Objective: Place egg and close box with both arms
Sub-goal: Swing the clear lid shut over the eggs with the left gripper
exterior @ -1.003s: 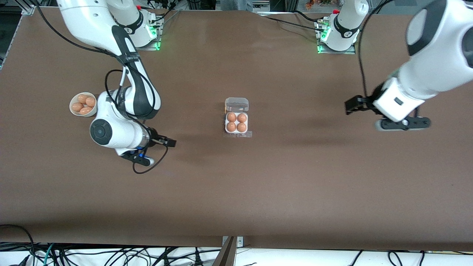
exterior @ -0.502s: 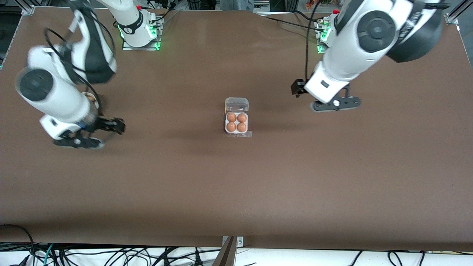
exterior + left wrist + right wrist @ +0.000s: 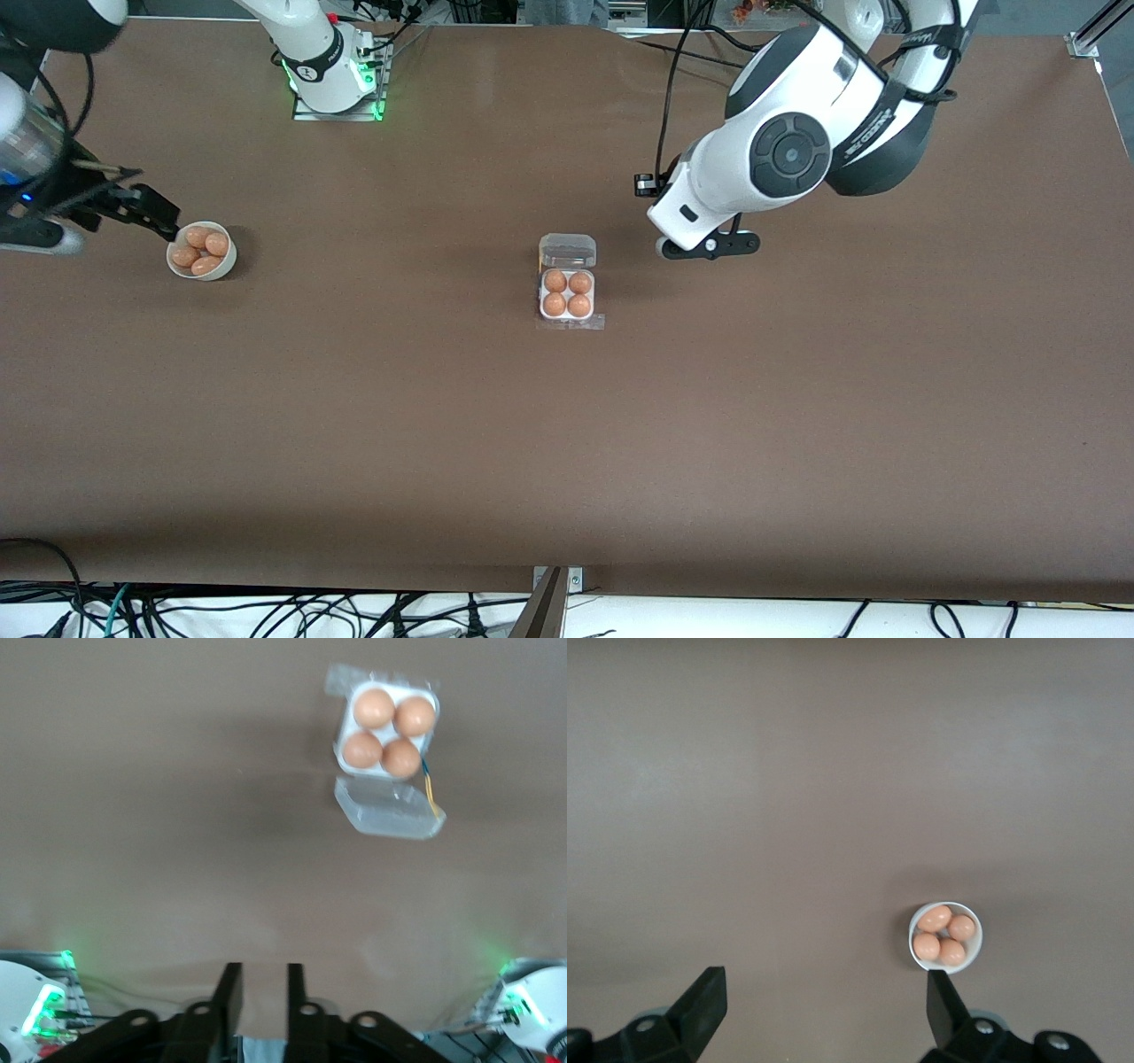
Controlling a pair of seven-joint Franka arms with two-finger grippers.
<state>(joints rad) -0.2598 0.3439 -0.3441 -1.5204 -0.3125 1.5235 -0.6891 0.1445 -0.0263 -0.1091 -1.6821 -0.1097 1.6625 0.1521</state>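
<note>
- The box (image 3: 567, 285) sat near the middle of the brown table (image 3: 567, 443), its white tray holding four tan-orange eggs, one per cell, among them the egg (image 3: 555, 281) in a cell on the lid's side of the tray.
- Its clear lid (image 3: 568, 251) lay swung open and flat on the table, on the side of the tray farther from the front camera (the left wrist view showed it as a pale, see-through flap joined to the tray's edge).
- The left arm (image 3: 797, 151) came down from its base and folded back on itself, its big round joint facing the front camera, with the wrist hanging above the table beside the box toward the left arm's end.
- The left gripper (image 3: 259, 999) hung over bare table by the lid, fingers (image 3: 228, 997) close together with only a narrow gap between them, and nothing held.
- The right arm (image 3: 27, 133) was drawn far out to its own end of the table, mostly past the picture's edge, forearm angled down toward the bowl.
- The right gripper (image 3: 133, 206) was up beside a round white bowl (image 3: 223, 263) with four more eggs in it; its fingers (image 3: 704, 999) were spread wide apart and empty.
- Box and bowl stood well apart.
</note>
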